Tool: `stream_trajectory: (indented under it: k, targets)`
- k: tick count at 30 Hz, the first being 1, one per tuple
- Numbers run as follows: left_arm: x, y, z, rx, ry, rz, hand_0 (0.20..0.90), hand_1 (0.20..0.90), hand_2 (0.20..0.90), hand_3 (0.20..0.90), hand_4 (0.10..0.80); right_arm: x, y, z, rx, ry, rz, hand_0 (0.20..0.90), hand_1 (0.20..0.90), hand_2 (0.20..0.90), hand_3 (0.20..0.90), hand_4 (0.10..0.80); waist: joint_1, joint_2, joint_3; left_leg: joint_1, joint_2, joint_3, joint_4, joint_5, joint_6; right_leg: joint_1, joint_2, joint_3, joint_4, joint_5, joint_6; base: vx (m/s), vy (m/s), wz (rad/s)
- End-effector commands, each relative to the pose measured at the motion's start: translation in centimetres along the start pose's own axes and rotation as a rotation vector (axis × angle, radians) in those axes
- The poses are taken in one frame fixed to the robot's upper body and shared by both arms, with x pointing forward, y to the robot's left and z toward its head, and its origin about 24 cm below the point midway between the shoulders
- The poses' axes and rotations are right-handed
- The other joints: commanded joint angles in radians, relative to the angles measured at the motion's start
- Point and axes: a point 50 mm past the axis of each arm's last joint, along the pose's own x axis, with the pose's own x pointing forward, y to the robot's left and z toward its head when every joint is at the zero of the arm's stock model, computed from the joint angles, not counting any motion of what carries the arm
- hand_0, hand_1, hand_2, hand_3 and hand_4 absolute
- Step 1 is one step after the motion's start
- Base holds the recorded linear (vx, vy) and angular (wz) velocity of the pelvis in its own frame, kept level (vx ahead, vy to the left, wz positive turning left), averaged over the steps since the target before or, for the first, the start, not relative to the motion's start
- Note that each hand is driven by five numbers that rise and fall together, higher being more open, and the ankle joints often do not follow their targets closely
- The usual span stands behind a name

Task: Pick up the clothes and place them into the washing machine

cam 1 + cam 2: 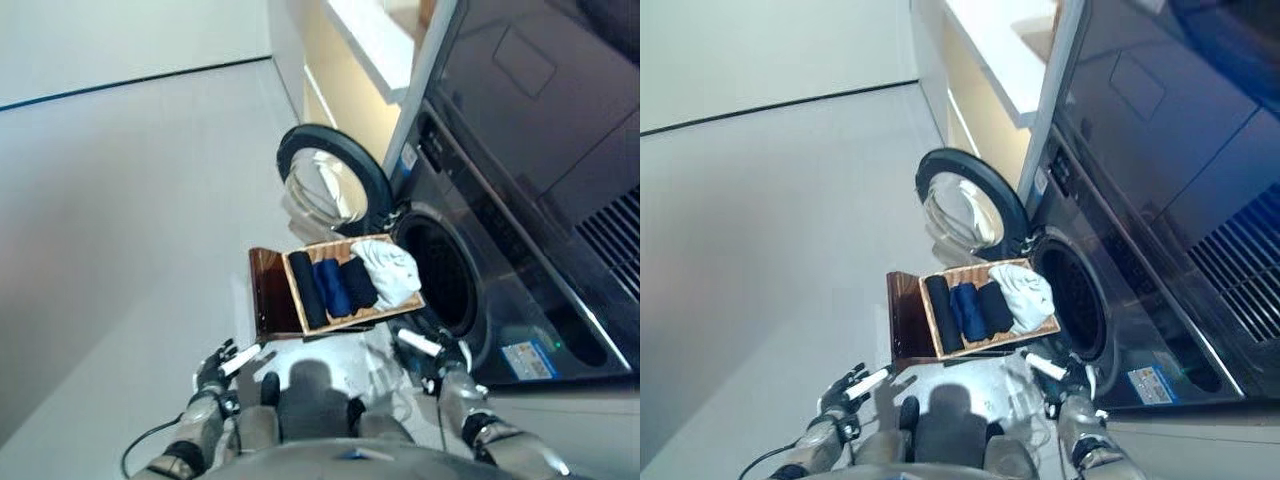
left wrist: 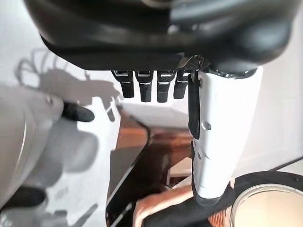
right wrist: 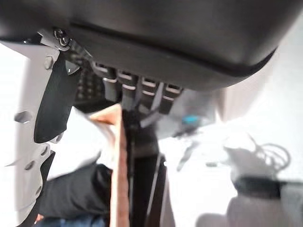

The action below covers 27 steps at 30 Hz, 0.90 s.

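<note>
Both hands, left hand [image 1: 215, 372] and right hand [image 1: 432, 352], hung open, empty. Beyond them, soft, light clothes [image 1: 350, 282] looked best pinched at a fold.

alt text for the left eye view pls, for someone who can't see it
A wooden tray of rolled dark clothes and a white cloth sits before a washing machine with its round door open. The robot's left hand and right hand hang open near the tray, holding nothing.
</note>
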Motion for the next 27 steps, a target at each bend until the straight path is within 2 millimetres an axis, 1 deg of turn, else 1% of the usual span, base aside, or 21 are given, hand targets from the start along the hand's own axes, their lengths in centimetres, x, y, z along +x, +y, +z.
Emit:
stream_trajectory:
  k: [1, 2, 4, 6, 8, 9, 10, 12, 13, 14, 15, 16, 17, 19, 20, 21, 22, 23, 24, 25, 27]
  targets:
    - [0.7, 0.2, 3.6, -0.028, -0.149, 0.01, 0.9, 0.9, 0.9, 0.9, 0.8, 0.6, 0.3, 4.0, -0.018, -0.145, 0.016, 0.9, 0.9, 0.9, 0.9, 0.8, 0.015, -0.03, -0.078, -0.147, 0.022, 0.024, 0.024, 0.088, -0.07, 0.08, -0.108, 0.074, 0.039, 0.137, 0.085, 0.18, 0.117, -0.28]
    - [0.7, 0.1, 4.0, -0.023, -0.161, 0.011, 0.9, 0.9, 0.9, 0.9, 0.8, 0.6, 0.6, 4.3, -0.006, -0.154, 0.019, 0.9, 0.9, 0.9, 0.9, 0.8, 0.014, -0.032, -0.084, -0.149, 0.016, 0.033, 0.029, 0.078, -0.068, 0.075, -0.126, 0.071, 0.035, 0.173, 0.092, 0.156, 0.112, -0.33]
    - [0.8, 0.0, 4.5, -0.01, -0.178, 0.011, 0.9, 0.9, 0.9, 0.9, 0.8, 0.6, 0.9, 4.7, 0.002, -0.166, 0.027, 0.9, 0.9, 0.9, 0.9, 0.8, 0.009, -0.036, -0.09, -0.148, 0.005, 0.041, 0.037, 0.058, -0.061, 0.071, -0.153, 0.063, 0.029, 0.224, 0.096, 0.156, 0.107, -0.17]
    - [0.8, -0.2, 4.7, 0.004, -0.183, 0.002, 0.9, 0.9, 0.9, 0.9, 0.8, 0.6, 1.0, 4.7, -0.007, -0.164, 0.025, 0.9, 0.9, 0.9, 0.9, 0.8, 0.01, -0.043, -0.096, -0.15, -0.013, 0.053, 0.058, 0.028, -0.049, 0.075, -0.185, 0.049, 0.025, 0.28, 0.105, 0.153, 0.115, -0.06]
    - [0.8, -0.3, 4.6, 0.006, -0.18, 0.005, 0.9, 0.9, 0.9, 0.9, 0.8, 0.6, 1.1, 5.0, -0.005, -0.169, 0.027, 0.9, 0.9, 0.9, 0.9, 0.8, 0.011, -0.046, -0.1, -0.14, -0.032, 0.06, 0.069, 0.003, -0.034, 0.064, -0.206, 0.043, 0.046, 0.331, 0.107, 0.145, 0.13, -0.02]
    - [0.8, -0.2, 4.6, 0.009, -0.176, 0.007, 0.9, 0.9, 0.9, 0.9, 0.8, 0.6, 1.1, 5.2, 0.004, -0.177, 0.029, 0.9, 0.9, 0.9, 0.9, 0.8, 0.012, -0.045, -0.1, -0.128, -0.042, 0.064, 0.071, -0.012, -0.022, 0.051, -0.216, 0.041, 0.084, 0.358, 0.101, 0.145, 0.157, -0.06]
    - [0.8, -0.2, 4.5, 0.013, -0.172, 0.005, 0.9, 0.9, 0.9, 0.9, 0.8, 0.6, 1.2, 5.1, 0.014, -0.176, 0.029, 0.9, 0.9, 0.9, 0.9, 0.8, 0.011, -0.041, -0.097, -0.115, -0.05, 0.06, 0.072, -0.024, -0.012, 0.032, -0.217, 0.041, 0.128, 0.372, 0.09, 0.138, 0.173, -0.07]
    - [0.8, -0.3, 4.5, 0.025, -0.172, -0.005, 0.9, 0.9, 0.9, 0.9, 0.8, 0.5, 1.2, 5.1, 0.027, -0.178, 0.03, 0.9, 0.9, 0.9, 0.9, 0.8, 0.002, -0.032, -0.085, -0.082, -0.07, 0.053, 0.076, -0.046, 0.013, -0.007, -0.208, 0.043, 0.225, 0.412, 0.064, 0.133, 0.198, -0.04]
    - [0.8, -0.2, 4.6, 0.028, -0.175, -0.01, 0.9, 0.9, 0.9, 0.9, 0.8, 0.5, 1.2, 5.0, 0.029, -0.175, 0.029, 0.9, 0.9, 0.9, 0.9, 0.8, -0.001, -0.027, -0.074, -0.063, -0.078, 0.051, 0.078, -0.058, 0.025, -0.026, -0.207, 0.034, 0.27, 0.422, 0.053, 0.126, 0.193, -0.01]
    - [0.8, -0.1, 4.6, 0.027, -0.176, -0.011, 0.9, 0.9, 0.9, 0.9, 0.8, 0.5, 1.2, 4.9, 0.03, -0.172, 0.029, 0.9, 0.9, 0.9, 0.9, 0.8, -0.003, -0.021, -0.065, -0.046, -0.082, 0.049, 0.076, -0.064, 0.033, -0.042, -0.205, 0.021, 0.307, 0.418, 0.047, 0.148, 0.184, 0.01]
    - [0.8, 0.1, 4.6, 0.024, -0.174, -0.001, 0.9, 0.9, 0.9, 0.9, 0.8, 0.5, 1.3, 4.8, 0.027, -0.169, 0.03, 0.9, 0.9, 0.9, 0.9, 0.8, -0.002, -0.019, -0.057, -0.032, -0.082, 0.059, 0.082, -0.074, 0.04, -0.056, -0.226, -0.021, 0.328, 0.424, 0.044, 0.165, 0.137, 0.05]
    - [0.8, 0.3, 4.6, 0.017, -0.172, 0.003, 0.9, 0.9, 0.9, 0.9, 0.8, 0.5, 1.2, 4.8, 0.026, -0.168, 0.03, 0.9, 0.9, 0.9, 0.9, 0.8, -0.005, -0.018, -0.054, -0.018, -0.081, 0.061, 0.081, -0.085, 0.038, -0.07, -0.236, -0.051, 0.319, 0.401, 0.042, 0.19, 0.09, 0.02]
    - [0.8, 0.4, 4.7, 0.005, -0.173, 0.009, 0.9, 0.9, 0.9, 0.9, 0.8, 0.5, 1.2, 4.9, 0.031, -0.169, 0.029, 0.9, 0.9, 0.9, 0.9, 0.8, -0.007, -0.018, -0.052, -0.006, -0.077, 0.064, 0.077, -0.088, 0.034, -0.089, -0.24, -0.068, 0.299, 0.384, 0.045, 0.178, 0.016, -0.03]
    - [0.9, 0.5, 4.8, -0.009, -0.176, 0.016, 0.9, 0.9, 0.9, 0.9, 0.8, 0.5, 1.4, 5.5, 0.039, -0.184, 0.031, 0.9, 0.9, 0.9, 0.9, 0.8, -0.016, -0.017, -0.042, 0.012, -0.059, 0.062, 0.072, -0.1, 0.019, -0.108, -0.252, -0.117, 0.226, 0.314, 0.048, 0.171, -0.06, 0.0]
    - [0.9, 0.6, 5.1, -0.011, -0.179, 0.024, 0.9, 0.9, 0.9, 0.9, 0.8, 0.6, 1.5, 5.9, 0.041, -0.193, 0.031, 0.9, 0.9, 0.9, 0.9, 0.8, -0.015, -0.025, -0.036, 0.018, -0.053, 0.069, 0.071, -0.108, 0.008, -0.131, -0.271, -0.153, 0.159, 0.3, 0.061, 0.17, -0.14, -0.01]
    - [1.0, 0.7, 5.3, -0.018, -0.18, 0.034, 0.9, 0.9, 0.9, 0.9, 0.8, 0.6, 1.7, 6.4, 0.04, -0.205, 0.033, 0.9, 0.9, 0.9, 0.9, 0.8, -0.019, -0.034, -0.027, 0.026, -0.047, 0.067, 0.074, -0.121, -0.005, -0.131, -0.286, -0.185, 0.099, 0.3, 0.075, 0.172, -0.169, -0.15]
    - [1.1, 0.8, 5.4, -0.024, -0.183, 0.042, 0.9, 0.9, 0.9, 0.9, 0.8, 0.7, 1.8, 6.8, 0.036, -0.213, 0.035, 0.9, 0.9, 0.9, 0.9, 0.8, -0.025, -0.039, -0.018, 0.037, -0.038, 0.061, 0.079, -0.136, -0.014, -0.128, -0.295, -0.203, 0.049, 0.313, 0.086, 0.181, -0.175, -0.21]
    - [1.1, 1.0, 5.5, -0.03, -0.185, 0.051, 0.9, 0.9, 0.9, 0.9, 0.8, 0.7, 2.0, 7.2, 0.03, -0.222, 0.041, 0.9, 0.9, 0.9, 0.9, 0.8, -0.03, -0.043, -0.012, 0.046, -0.031, 0.057, 0.081, -0.145, -0.023, -0.138, -0.303, -0.205, 0.009, 0.332, 0.098, 0.205, -0.161, -0.11]
    - [1.1, 1.2, 5.6, -0.038, -0.187, 0.062, 0.9, 0.9, 0.9, 0.9, 0.8, 0.6, 2.3, 7.6, 0.024, -0.233, 0.051, 0.9, 0.9, 0.9, 0.9, 0.8, -0.038, -0.052, -0.008, 0.058, -0.028, 0.046, 0.078, -0.153, -0.033, -0.165, -0.31, -0.193, -0.03, 0.355, 0.113, 0.229, -0.149, 0.1]
    - [1.1, 1.4, 5.8, -0.049, -0.192, 0.07, 0.9, 0.9, 0.9, 0.9, 0.8, 0.6, 2.6, 8.0, 0.022, -0.247, 0.058, 0.9, 0.9, 0.9, 0.9, 0.8, -0.046, -0.057, -0.004, 0.075, -0.025, 0.033, 0.074, -0.164, -0.04, -0.182, -0.307, -0.175, -0.061, 0.38, 0.125, 0.234, -0.139, 0.24]
    - [1.1, 1.6, 5.4, -0.062, -0.181, 0.081, 0.9, 0.9, 0.9, 0.9, 0.8, 0.6, 2.8, 8.4, 0.01, -0.259, 0.064, 0.9, 0.9, 0.9, 0.9, 0.8, -0.051, -0.064, 0.003, 0.1, -0.017, 0.022, 0.068, -0.178, -0.052, -0.186, -0.3, -0.156, -0.093, 0.415, 0.14, 0.198, -0.125, 0.2]
